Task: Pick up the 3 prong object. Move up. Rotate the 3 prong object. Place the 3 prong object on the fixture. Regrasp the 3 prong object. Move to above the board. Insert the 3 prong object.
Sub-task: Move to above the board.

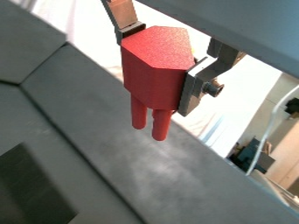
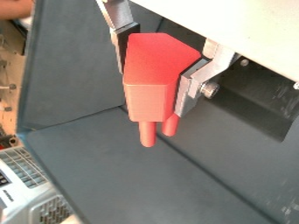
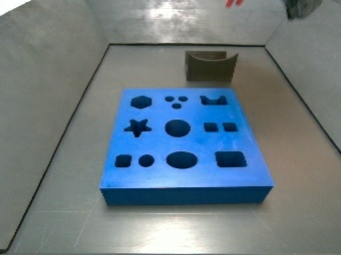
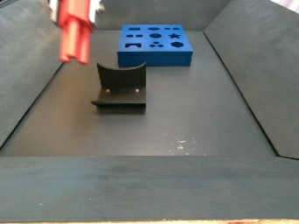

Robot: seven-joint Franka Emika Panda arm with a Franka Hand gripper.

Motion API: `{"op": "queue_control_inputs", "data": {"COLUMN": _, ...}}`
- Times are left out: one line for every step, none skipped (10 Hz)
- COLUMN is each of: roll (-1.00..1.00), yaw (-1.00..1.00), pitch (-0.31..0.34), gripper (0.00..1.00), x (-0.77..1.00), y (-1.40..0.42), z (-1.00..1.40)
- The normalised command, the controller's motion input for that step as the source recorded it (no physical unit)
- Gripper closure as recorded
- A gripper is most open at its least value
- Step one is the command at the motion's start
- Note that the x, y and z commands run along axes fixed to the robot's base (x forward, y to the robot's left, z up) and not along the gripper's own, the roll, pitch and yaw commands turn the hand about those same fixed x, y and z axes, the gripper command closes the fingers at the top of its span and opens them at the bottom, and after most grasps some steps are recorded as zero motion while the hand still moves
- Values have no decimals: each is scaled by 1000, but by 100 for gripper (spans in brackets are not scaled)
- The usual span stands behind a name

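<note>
Dark grey floor (image 3: 54, 149) is lying flat inside sloping dark walls (image 4: 251, 52). Overhead light is glaring off the far wall (image 3: 173, 20). Bright room clutter is showing beyond the enclosure (image 1: 263, 149). The gripper (image 1: 163, 57) is hanging above that floor.

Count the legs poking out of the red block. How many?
2 show: red prongs side by side under the red-orange plastic block, which the gripper holds high above the floor. A third may hide behind.

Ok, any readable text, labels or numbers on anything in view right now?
None readable.
3 prong object, held in the gripper: plain red, no marking.
Board: only shaped cut-outs, no print.
Fixture: bare, no label.
</note>
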Motion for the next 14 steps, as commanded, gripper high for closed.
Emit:
{"op": "queue_control_inputs", "data": {"roll": -33, "yaw": 44, "pitch": 260, "gripper": 100, "x": 259, "y": 230, "z": 1000}}
{"op": "queue_control_inputs", "data": {"roll": -30, "yaw": 89, "pitch": 269, "gripper": 100, "x": 251, "y": 213, "z": 1000}}
{"op": "queue_control_inputs", "data": {"roll": -33, "yaw": 130, "pitch": 255, "gripper": 100, "x": 243, "y": 194, "z": 1000}}
{"op": "queue_control_inputs", "data": {"roll": -34, "yaw": 163, "pitch": 230, "gripper": 100, "x": 230, "y": 176, "z": 1000}}
{"op": "queue_control_inputs", "data": {"roll": -35, "yaw": 194, "pitch": 188, "gripper": 100, "x": 217, "y": 151, "z": 1000}}
{"op": "queue_control_inputs", "data": {"roll": -41, "yaw": 205, "pitch": 160, "gripper": 100, "x": 209, "y": 133, "z": 1000}}
{"op": "queue_control_inputs", "data": {"roll": -44, "yaw": 203, "pitch": 125, "gripper": 100, "x": 182, "y": 92, "z": 906}}
{"op": "queue_control_inputs", "data": {"roll": -41, "yaw": 198, "pitch": 110, "gripper": 100, "x": 152, "y": 67, "z": 787}}
{"op": "queue_control_inputs", "data": {"roll": -42, "yaw": 181, "pitch": 83, "gripper": 100, "x": 105, "y": 22, "z": 558}}
{"op": "queue_control_inputs", "data": {"roll": -39, "yaw": 167, "pitch": 65, "gripper": 100, "x": 76, "y": 1, "z": 399}}
{"op": "queue_control_inputs", "data": {"roll": -44, "yaw": 149, "pitch": 48, "gripper": 100, "x": 55, "y": -9, "z": 245}}
{"op": "queue_control_inputs", "data": {"roll": -1000, "yaw": 24, "pitch": 47, "gripper": 100, "x": -706, "y": -1000, "z": -7}}
{"op": "queue_control_inputs", "data": {"roll": -1000, "yaw": 20, "pitch": 38, "gripper": 100, "x": -711, "y": -1000, "z": -2}}
{"op": "queue_control_inputs", "data": {"roll": -1000, "yaw": 23, "pitch": 10, "gripper": 100, "x": -735, "y": -1000, "z": 2}}
